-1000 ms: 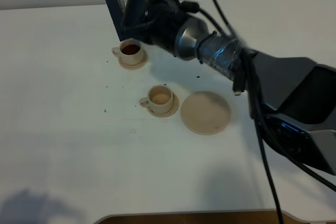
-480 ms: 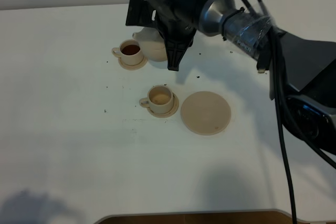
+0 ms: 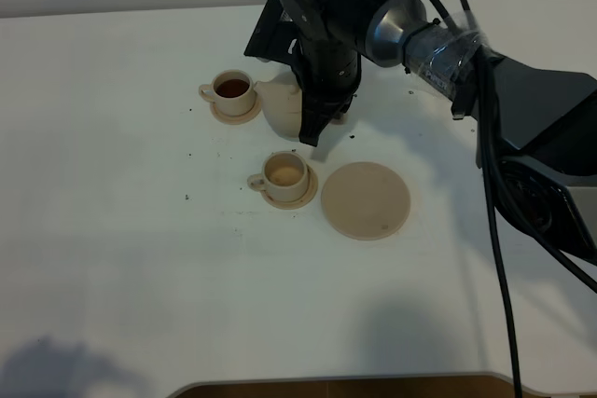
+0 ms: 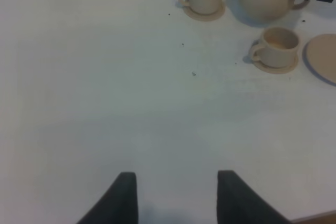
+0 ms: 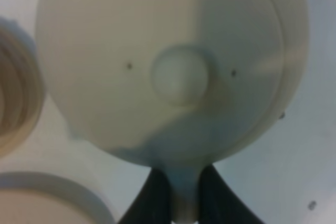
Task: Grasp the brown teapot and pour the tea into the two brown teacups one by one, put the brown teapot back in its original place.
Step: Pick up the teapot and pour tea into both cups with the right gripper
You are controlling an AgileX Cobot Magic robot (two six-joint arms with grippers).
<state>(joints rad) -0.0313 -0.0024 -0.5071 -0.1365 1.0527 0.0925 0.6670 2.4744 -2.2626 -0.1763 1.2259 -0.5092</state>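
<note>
The right pincer point(image 5: 177, 195) is clenched on the loop handle point(image 5: 178, 205) of the brown teapot point(image 3: 280, 109), its 2 fingers pinching the loop from either side, which seems the firm hold needed to tip the pot by a wrist roll. The pot is upright and low over the white counter point(image 3: 112, 230); whether its base touches the surface I cannot tell. In the high view it sits just right of the far cup and above the near one. The far teacup point(image 3: 231, 89) is at its 10 o'clock, just beside the spout point(image 3: 263, 89), and shows dark tea inside. The near teacup point(image 3: 285, 172) is at its 6 o'clock and looks pale and unfilled. That suggests 1 pour is done and the second is the step in hand, so the spout would have to swing round toward 6 o'clock before tipping. The wide saucer point(image 3: 366, 199), the pot's home, lies bare at 4 o'clock of the pot and just beside the near cup's small saucer, free for the return. The left pincer point(image 4: 176, 198) hangs released with nothing between its fingers, well apart from the crockery, likely parked to leave the working arm room.
</note>
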